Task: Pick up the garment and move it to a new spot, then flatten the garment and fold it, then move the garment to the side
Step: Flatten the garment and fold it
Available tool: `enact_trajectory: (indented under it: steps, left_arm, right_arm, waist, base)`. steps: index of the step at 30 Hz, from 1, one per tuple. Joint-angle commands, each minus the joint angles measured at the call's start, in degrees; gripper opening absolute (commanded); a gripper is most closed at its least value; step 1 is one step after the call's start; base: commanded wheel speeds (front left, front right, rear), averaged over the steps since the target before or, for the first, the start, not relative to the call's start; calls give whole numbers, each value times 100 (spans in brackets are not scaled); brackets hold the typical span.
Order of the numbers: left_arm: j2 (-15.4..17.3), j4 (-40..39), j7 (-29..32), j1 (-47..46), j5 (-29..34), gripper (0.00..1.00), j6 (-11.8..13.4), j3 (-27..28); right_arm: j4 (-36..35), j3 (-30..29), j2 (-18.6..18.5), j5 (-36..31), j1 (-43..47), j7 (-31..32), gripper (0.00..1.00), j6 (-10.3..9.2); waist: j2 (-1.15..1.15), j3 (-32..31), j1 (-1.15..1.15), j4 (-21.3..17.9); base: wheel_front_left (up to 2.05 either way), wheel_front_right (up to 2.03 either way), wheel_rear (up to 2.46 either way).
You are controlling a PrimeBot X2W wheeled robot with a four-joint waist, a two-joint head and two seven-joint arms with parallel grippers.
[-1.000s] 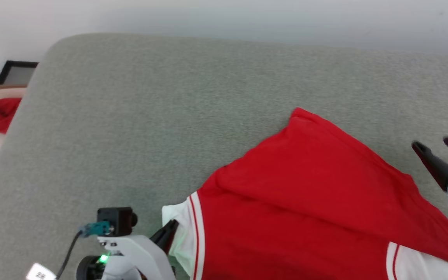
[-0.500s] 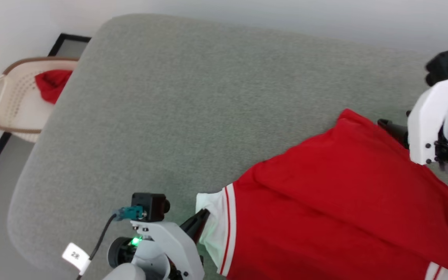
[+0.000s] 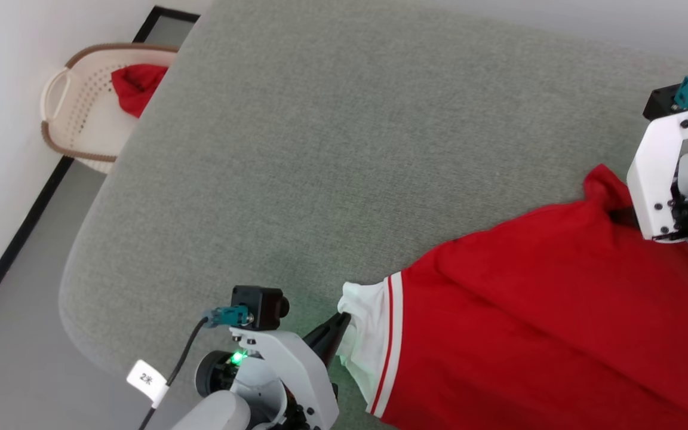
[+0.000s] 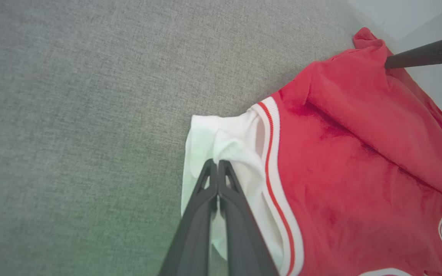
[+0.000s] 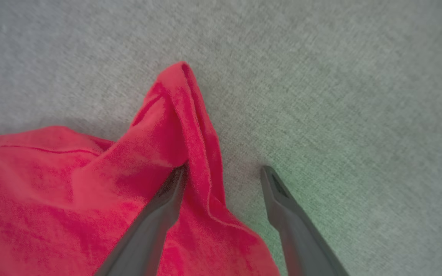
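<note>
Red garment (image 3: pixel 535 310) — white stripe-edged sleeve (image 3: pixel 365 325), perhaps — on coarse grey upholstery (image 3: pixel 320 149).

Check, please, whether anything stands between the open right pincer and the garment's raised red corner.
Nothing visible does. The right pincer stands open at the garment, one finger against its raised red fold, the other over the bare grey cushion beside it.

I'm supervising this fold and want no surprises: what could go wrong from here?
The right gripper is open astride only the edge of a raised fold of the garment; closing may catch one layer or miss. The left gripper pinches just the white panel, which could slip when pulled.
</note>
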Motion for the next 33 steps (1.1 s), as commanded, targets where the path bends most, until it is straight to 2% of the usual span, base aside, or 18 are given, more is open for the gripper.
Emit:
enact_trajectory:
  steps: [1, 4, 5, 6, 16, 20, 27, 33]
  left_arm:
    - [-50, 53, -36, -70, -29, 0, -45, -9]
    - [-77, 125, -61, -98, -34, 0, -82, -21]
    - [-88, 143, -68, -103, -40, 0, -86, -21]
    - [-97, 159, -80, -104, -46, 0, -96, -20]
    - [-49, 254, -113, -28, -113, 0, -63, 46]
    - [118, 158, 84, -119, -145, 0, -53, 62]
    - [874, -246, 1117, -909, -24, 0, 24, 135]
    - [1434, -266, 2049, -2047, 79, 0, -98, 285]
  right_arm:
    - [332, 120, 142, 60, 29, 157, 100, 0]
    - [639, 311, 194, 70, 5, 369, 100, 1]
    - [708, 374, 212, 88, 2, 444, 46, 1]
    - [746, 426, 222, 98, -16, 474, 0, 2]
    - [952, 408, 165, 203, -443, 307, 0, -2]
    - [897, 385, 194, 300, -717, 99, 0, -2]
    - [725, 410, 276, 555, -1137, -247, 0, -2]
    - [468, 473, 267, 839, -1484, -517, 0, -2]
  waist:
    - [0, 104, 0, 119]
    - [0, 128, 0, 164]
    - [0, 131, 0, 175]
    - [0, 132, 0, 182]
    - [0, 45, 0, 66]
    - [0, -57, 0, -81]
    - [0, -328, 0, -407]
    - [0, -540, 0, -744]
  base:
    - [0, 0, 0]
    - [0, 0, 0]
    - [0, 0, 0]
    - [0, 0, 0]
    - [0, 0, 0]
    - [0, 0, 0]
    - [0, 0, 0]
    - [0, 0, 0]
